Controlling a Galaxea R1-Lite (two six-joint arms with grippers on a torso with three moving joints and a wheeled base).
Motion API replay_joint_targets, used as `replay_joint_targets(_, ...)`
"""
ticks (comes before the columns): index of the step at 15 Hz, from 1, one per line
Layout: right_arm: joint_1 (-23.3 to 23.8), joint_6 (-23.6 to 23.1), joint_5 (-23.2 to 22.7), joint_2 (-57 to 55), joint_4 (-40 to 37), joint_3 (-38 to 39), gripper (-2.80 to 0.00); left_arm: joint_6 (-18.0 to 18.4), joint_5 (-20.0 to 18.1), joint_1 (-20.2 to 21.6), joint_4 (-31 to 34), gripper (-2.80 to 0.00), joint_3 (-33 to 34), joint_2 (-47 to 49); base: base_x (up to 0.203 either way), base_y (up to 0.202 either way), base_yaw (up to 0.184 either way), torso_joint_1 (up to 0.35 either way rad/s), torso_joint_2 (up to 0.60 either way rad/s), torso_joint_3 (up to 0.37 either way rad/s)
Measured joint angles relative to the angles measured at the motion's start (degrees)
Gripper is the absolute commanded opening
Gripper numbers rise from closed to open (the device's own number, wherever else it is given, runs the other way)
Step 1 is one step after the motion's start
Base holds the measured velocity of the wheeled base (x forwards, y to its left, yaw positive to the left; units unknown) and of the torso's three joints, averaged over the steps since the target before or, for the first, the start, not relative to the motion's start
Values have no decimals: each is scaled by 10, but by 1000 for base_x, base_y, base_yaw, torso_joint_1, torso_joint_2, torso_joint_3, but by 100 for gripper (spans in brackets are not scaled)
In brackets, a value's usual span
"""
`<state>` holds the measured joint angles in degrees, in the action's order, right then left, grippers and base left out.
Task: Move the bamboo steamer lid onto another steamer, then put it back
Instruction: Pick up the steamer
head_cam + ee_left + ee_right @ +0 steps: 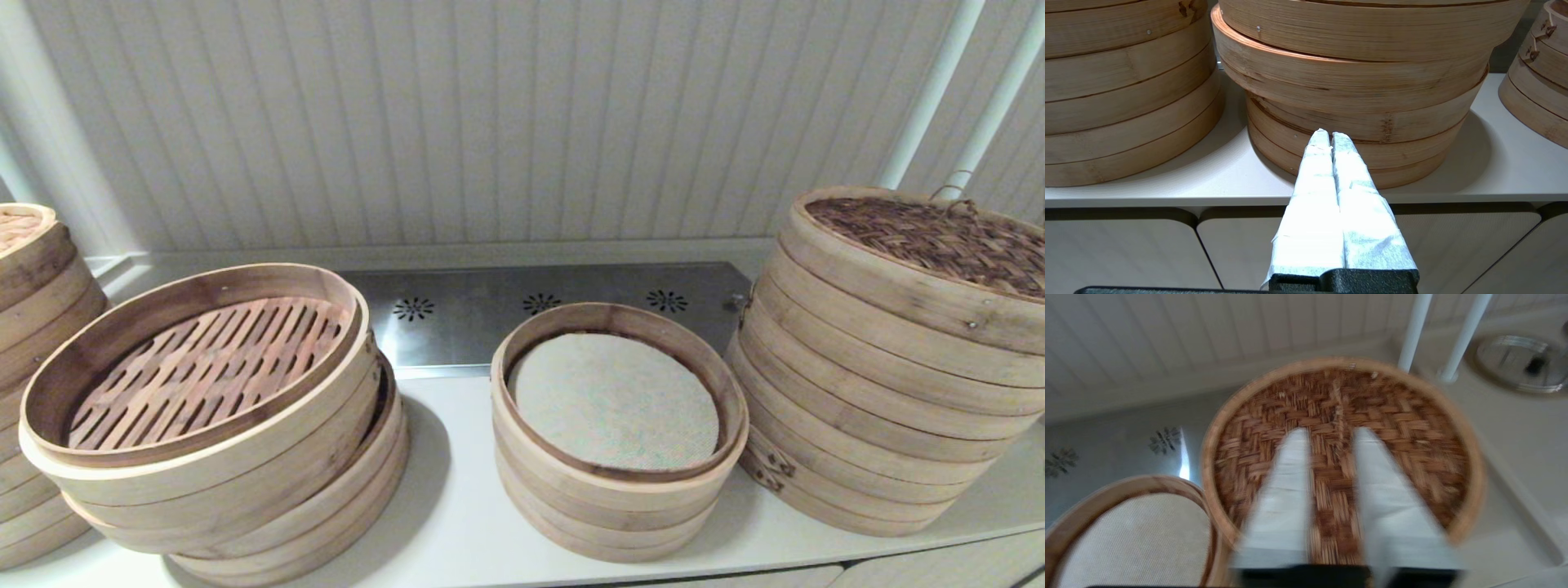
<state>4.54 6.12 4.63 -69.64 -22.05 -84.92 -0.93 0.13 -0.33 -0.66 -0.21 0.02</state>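
The lid [931, 237] sits on top of the tall stack [865, 392] at the right end of the tabletop [457, 506], its dark woven face up inside the pale rim; the right claw [1327, 435] hangs above it with its two fingers apart, the woven top showing between them, touching nothing that I can see. The step in hand looks like the first grasp of the lid; no lift has begun.

To do it well, the claw needs something to close on; a thin ridge or handle strip seems to run across the middle of the weave, roughly between the fingers, though blur makes it hard to be sure; lining the fingers up either side of it and coming straight down looks the safest approach. Close firmly, then lift level, so the lid does not tilt and drag the ring below it.

The cloth-lined steamer [616, 425] stands just beside the tall stack, toward the middle; it looks narrower than the lid, so the lid would need centring with care if set there. The stack with the slatted tray [212, 425] leans at the left.

The left claw [1330, 141] waits low at the tabletop's front edge, fingers pressed together, before that leaning stack.
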Motion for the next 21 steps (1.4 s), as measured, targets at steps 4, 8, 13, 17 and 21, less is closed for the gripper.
replay_joint_targets(4,3,0,-4,-66,-6,-29,0,0,0,0,0,-280,0,0,0,0,0,0,0,0)
replay_joint_targets(8,4,2,4,-99,16,-34,0,0,0,0,0,-280,0,0,0,0,0,0,0,0)
replay_joint_targets(13,9,3,33,-132,55,-30,0,0,0,0,0,-280,0,0,0,0,0,0,0,0)
replay_joint_targets(17,15,1,35,-154,117,-12,0,0,0,0,0,-280,0,0,0,0,0,0,0,0)
replay_joint_targets(21,16,2,32,-168,128,11,0,0,0,0,0,-280,0,0,0,0,0,0,0,0)
